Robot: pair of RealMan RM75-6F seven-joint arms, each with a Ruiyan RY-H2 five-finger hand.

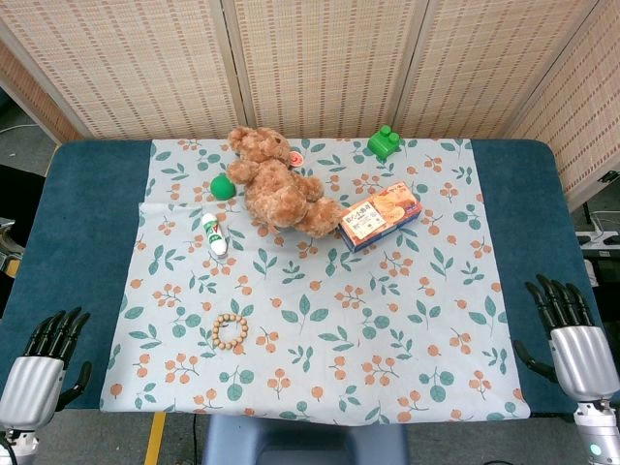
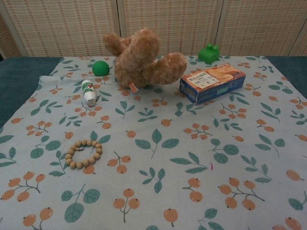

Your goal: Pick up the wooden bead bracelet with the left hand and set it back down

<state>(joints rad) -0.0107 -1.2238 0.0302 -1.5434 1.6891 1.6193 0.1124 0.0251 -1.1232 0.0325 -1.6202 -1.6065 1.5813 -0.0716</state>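
The wooden bead bracelet (image 1: 230, 331) (image 2: 84, 153) lies flat on the floral cloth, left of centre and near the front edge. My left hand (image 1: 41, 364) hovers at the front left corner of the table, well to the left of the bracelet, its fingers apart and holding nothing. At the front right corner my right hand (image 1: 572, 336) hovers the same way, empty with fingers spread. Neither hand appears in the chest view.
A teddy bear (image 1: 279, 182) lies at the back centre, with a green ball (image 1: 224, 186) and a small white bottle (image 1: 214, 233) to its left. A biscuit box (image 1: 379, 216) lies to its right, a green toy block (image 1: 384, 142) behind that.
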